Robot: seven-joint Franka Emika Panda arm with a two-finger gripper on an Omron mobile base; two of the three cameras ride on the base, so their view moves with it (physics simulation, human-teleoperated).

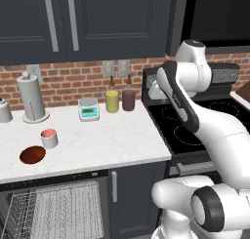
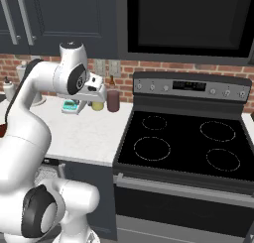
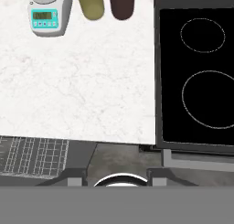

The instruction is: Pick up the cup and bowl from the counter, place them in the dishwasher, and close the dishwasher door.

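Glossy white arm [image 1: 215,130], dark joints.

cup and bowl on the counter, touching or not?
Apart. The left base view shows the cup standing up and to the right of the bowl, with a strip of white counter plainly visible between them.

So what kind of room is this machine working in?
A home kitchen, by the look of it, though a computer-rendered one. There is a black stove with four rings, a white marble counter over navy cabinets, and an open dishwasher with a wire rack under that counter.
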